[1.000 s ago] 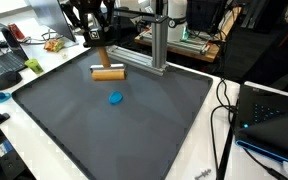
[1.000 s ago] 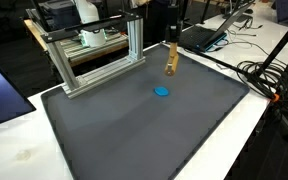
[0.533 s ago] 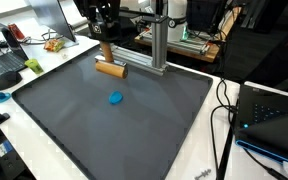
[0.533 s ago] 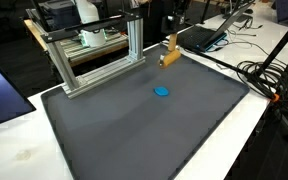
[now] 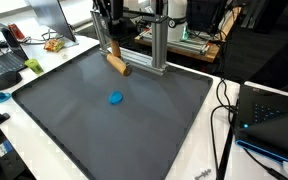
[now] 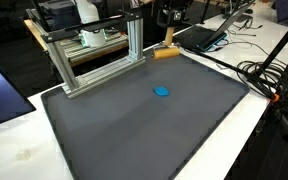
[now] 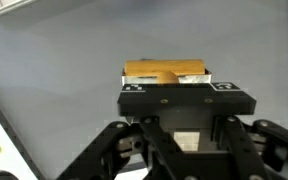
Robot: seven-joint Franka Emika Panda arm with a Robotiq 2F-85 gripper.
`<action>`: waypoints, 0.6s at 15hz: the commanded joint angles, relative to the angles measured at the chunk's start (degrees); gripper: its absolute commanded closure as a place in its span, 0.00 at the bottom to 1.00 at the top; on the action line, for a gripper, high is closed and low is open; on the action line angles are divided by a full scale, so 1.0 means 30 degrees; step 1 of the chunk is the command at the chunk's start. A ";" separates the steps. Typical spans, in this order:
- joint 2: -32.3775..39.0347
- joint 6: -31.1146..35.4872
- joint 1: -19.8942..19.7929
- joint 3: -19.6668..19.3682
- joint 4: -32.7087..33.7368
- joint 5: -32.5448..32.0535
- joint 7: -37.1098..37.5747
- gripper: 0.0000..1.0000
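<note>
Where the dark grey mat point(image 5: 134, 135) covers the tabletop, it makes up most of the scene in both exterior views, with desks, cables and a laptop point(image 6: 209, 35) around its border. An aluminium frame point(image 6: 94, 55) of square posts and rails stands at the mat's far edge. Beside the end post, the hand point(image 5: 109, 50) comes down from above, its fingers pressed onto a wooden roller point(image 5: 117, 64), which it pinches by the handle. The roller is held up over the far edge of the mat, just beside the foot of the frame and well apart from the blue piece. In the wrist view the roller point(image 7: 164, 72) lies crosswise beyond the fingers, its rounded side showing. A small blue piece point(image 5: 115, 98) lies alone near the middle of the mat point(image 6: 134, 130).

Handling note: the roller appears to be held by its handle near the middle, so it is roughly balanced. A firm pinch, a slow and level wrist, and a path that stays clear of the frame post would suit this carry best. Any turn of the wrist should be made away from the frame.
</note>
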 commanded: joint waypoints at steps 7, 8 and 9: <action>-0.0512 0.2951 0.0197 -0.0288 -0.1061 0.0156 0.2659 0.53; -0.0548 0.2955 0.0193 -0.0287 -0.1092 0.0159 0.2677 0.53; -0.0564 0.2956 0.0191 -0.0288 -0.1092 0.0160 0.2689 0.53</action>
